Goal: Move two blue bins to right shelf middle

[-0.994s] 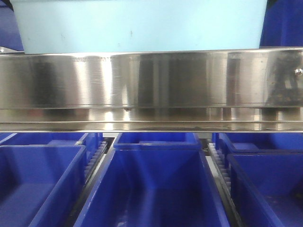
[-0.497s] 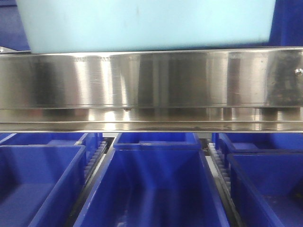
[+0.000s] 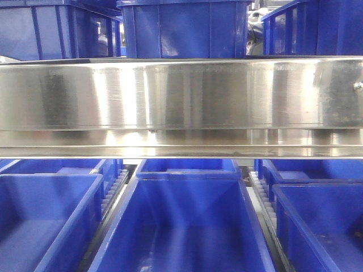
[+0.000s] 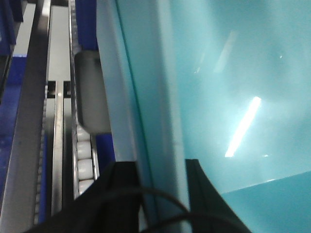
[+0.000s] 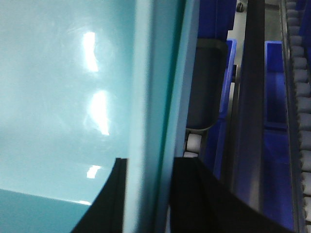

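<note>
L pincer (image 4: 158, 167) & R pincer (image 5: 153, 165) each clenched on a rim of the pale aqua bin (image 4: 233, 73), beside roller track (image 4: 83, 165), fingers mostly cropped; front cam shows only steel shelf rail (image 3: 181, 93) & dark-blue bins (image 3: 187, 221).

In the front view the shelf rail (image 3: 181, 96) ran across the middle of the frame, edge to edge. Three ribbed bins (image 3: 184, 28) stood side by side along the top, behind it. Below it, lower bins (image 3: 187, 221) filled the bottom half at left, centre and right, roller tracks (image 3: 116, 187) between them. In the left wrist view the tub (image 4: 233, 87) filled the right, the left pincer (image 4: 160, 194) at the bottom astride its rim, a roller track (image 4: 82, 165) to the left. In the right wrist view the tub filled the left, the right pincer (image 5: 146, 194) astride its rim at the bottom
</note>
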`<control>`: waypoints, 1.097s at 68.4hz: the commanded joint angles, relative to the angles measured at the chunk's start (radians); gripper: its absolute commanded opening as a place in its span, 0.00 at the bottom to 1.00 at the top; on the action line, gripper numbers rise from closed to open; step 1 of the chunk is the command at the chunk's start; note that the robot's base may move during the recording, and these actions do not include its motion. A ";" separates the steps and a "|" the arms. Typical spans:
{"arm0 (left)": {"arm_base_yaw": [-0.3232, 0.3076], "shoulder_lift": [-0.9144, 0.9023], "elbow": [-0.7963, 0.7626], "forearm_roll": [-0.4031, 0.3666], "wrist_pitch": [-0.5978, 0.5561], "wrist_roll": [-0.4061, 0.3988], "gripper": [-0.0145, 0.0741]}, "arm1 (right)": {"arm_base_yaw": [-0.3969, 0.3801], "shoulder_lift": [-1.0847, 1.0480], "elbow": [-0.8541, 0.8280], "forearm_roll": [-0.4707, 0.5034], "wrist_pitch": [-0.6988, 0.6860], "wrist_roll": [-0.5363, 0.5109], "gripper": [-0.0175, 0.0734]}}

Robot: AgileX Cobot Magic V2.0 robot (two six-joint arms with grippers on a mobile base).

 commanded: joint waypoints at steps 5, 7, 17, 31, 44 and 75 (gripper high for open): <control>-0.003 -0.026 -0.036 -0.065 -0.076 0.018 0.04 | 0.000 -0.018 -0.019 0.021 -0.071 -0.002 0.02; -0.003 -0.024 -0.036 -0.057 -0.074 0.018 0.04 | 0.000 -0.018 -0.019 0.021 -0.071 -0.002 0.02; -0.003 -0.020 -0.036 -0.050 -0.059 0.018 0.04 | 0.000 -0.018 -0.019 0.021 -0.071 -0.002 0.02; -0.003 -0.018 -0.036 -0.050 -0.064 0.021 0.04 | 0.000 -0.018 -0.018 0.021 -0.075 -0.002 0.02; -0.003 -0.018 -0.036 -0.050 -0.064 0.021 0.04 | 0.000 -0.018 -0.018 0.021 -0.077 -0.002 0.02; -0.003 -0.018 -0.036 -0.050 -0.064 0.021 0.04 | 0.000 -0.018 -0.018 0.021 -0.079 -0.002 0.02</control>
